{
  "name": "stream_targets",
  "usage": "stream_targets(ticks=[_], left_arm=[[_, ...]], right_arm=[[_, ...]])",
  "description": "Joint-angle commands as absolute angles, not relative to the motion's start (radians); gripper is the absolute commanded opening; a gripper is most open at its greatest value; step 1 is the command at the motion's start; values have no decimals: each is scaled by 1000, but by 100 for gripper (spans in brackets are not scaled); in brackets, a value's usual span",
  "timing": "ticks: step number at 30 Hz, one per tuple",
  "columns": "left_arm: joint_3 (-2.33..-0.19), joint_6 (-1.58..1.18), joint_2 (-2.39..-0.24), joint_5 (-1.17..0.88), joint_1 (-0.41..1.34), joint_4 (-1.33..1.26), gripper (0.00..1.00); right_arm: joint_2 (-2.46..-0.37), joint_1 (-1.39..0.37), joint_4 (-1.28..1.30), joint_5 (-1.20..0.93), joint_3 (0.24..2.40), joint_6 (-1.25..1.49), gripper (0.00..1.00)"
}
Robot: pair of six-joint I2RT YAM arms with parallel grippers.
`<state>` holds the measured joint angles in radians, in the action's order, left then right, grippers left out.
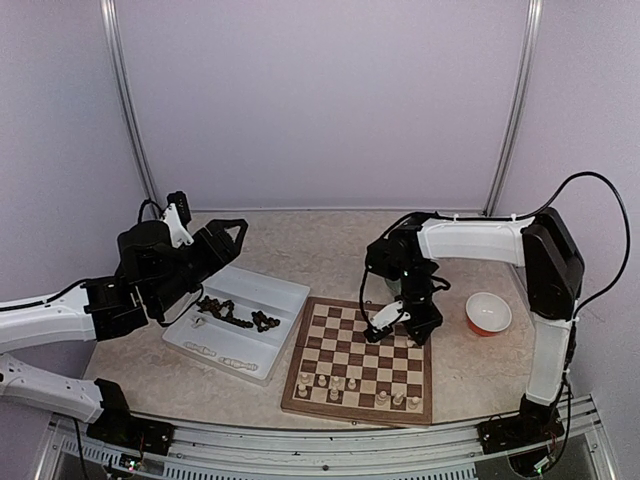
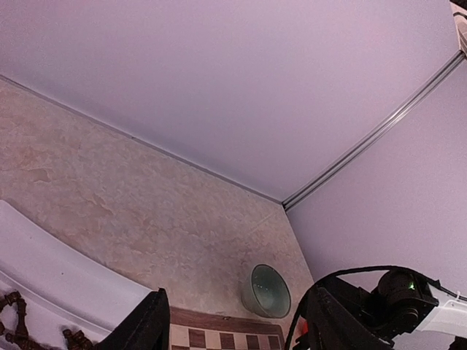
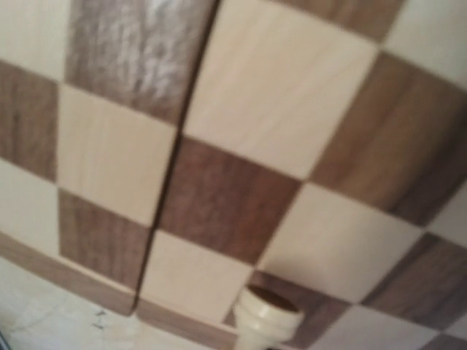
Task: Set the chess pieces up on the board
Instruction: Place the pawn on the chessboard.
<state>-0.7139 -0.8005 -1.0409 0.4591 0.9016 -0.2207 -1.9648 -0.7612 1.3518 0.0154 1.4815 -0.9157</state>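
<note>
1. From above, the right gripper [image 1: 385,320] hangs low over the far rows of the chessboard [image 1: 350,350], closed. A few cream pieces [image 1: 330,381] stand on rows nearer the arm bases than it. The left gripper [image 1: 222,243] hovers with its jaws apart and empty above the white tray [image 1: 285,292], with the dark pieces [image 1: 235,318] beneath it.
2. On the left wrist, nothing sits between the spread fingers [image 2: 146,328]. The board's rim and a bowl [image 2: 270,290] lie ahead.
3. On the right wrist, a cream piece [image 3: 266,317] sits at the gripper's tips, seemingly pinched, just over the squares by the rim. I'd say the step in hand is regrasping a white piece. Next the jaws need to close on it again.
</note>
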Motion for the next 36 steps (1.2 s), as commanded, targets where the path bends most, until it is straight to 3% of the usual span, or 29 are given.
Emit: stream_targets(ticks=[1, 4, 16, 24, 27, 30, 36], left_arm=[[-688, -819, -1050, 441, 896, -257, 64], [-688, -821, -1061, 429, 896, -263, 64], [-704, -791, -1094, 398, 896, -276, 65], [-805, -656, -1106, 475, 830, 52, 75], [-811, -616, -1092, 452, 786, 85, 75], [-834, -568, -1075, 447, 756, 109, 76], [-904, -561, -1092, 424, 717, 160, 76]], right_arm=[[-1985, -752, 1376, 20, 1533, -910, 15], [-1991, -750, 1374, 11, 1550, -908, 27], [-1951, -731, 1374, 2, 1568, -917, 35], [-1783, -609, 1185, -52, 1605, -918, 42], [-1683, -537, 1016, -108, 1534, -886, 46], [-1579, -470, 917, -295, 1415, -893, 46], [-1437, -457, 728, -496, 1081, -943, 45]])
